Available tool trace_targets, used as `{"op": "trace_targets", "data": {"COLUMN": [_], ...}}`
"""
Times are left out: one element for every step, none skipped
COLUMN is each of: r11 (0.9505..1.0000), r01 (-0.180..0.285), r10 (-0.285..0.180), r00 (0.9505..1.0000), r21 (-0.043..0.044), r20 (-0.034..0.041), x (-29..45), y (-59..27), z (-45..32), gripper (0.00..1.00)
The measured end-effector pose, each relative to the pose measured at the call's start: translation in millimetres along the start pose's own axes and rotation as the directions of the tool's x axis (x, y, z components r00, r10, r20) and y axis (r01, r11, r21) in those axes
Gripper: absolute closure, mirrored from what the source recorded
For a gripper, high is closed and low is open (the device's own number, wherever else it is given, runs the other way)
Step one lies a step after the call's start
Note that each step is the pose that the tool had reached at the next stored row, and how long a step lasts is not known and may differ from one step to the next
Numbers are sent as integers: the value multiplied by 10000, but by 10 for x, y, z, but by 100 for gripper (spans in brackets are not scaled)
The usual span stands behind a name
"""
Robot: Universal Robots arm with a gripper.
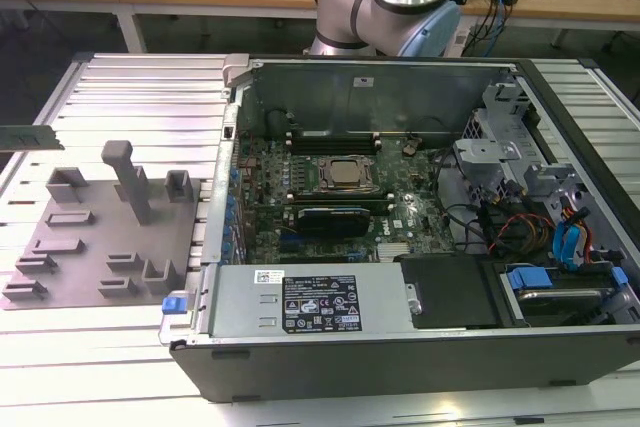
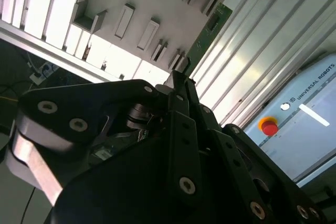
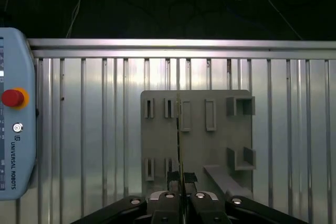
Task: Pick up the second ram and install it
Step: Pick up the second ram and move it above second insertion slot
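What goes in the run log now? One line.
pincer: shut on second ram | second ram: held above grey holder tray | motherboard: ram not yet installed

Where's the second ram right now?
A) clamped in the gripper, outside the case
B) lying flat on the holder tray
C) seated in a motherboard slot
A: in the first wrist view the gripper pinches the second ram edge-on, with the grey holder tray beyond.

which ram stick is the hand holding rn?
The loose green stick, clamped in the hand by the grey tray. The other sticks stand seated in slots on the motherboard.
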State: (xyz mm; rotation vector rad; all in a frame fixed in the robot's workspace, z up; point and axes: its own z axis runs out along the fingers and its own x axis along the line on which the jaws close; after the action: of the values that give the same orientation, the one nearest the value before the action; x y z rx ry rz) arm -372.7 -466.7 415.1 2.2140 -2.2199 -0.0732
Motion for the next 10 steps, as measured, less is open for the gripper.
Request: {"op": "trace_targets", "data": {"r11": [10000,10000,10000,10000,10000,10000,10000,10000,10000,10000], "r01": [1,0,0,0,2,1,1,0,-1,0], "r10": [-1,0,0,0,-2,-1,-1,0,1,0], "r00": [10000,10000,10000,10000,10000,10000,10000,10000,10000,10000], "r21": [0,-1,-1,-1,-4,-2,-1,-2,-1,-1], "r20": [0,-1,-1,-1,-3,-3,-2,-2,-2,-2], "x": [0,0,0,0,0,0,0,0,-1,-1], "y": [0,0,0,0,-10,-27,-46,-91,-140,-201], "z": [0,-1,-2,-2,-5,-4,-4,-6,-7,-9], "gripper": [89,89,89,89,89,89,89,89,89,89]}}
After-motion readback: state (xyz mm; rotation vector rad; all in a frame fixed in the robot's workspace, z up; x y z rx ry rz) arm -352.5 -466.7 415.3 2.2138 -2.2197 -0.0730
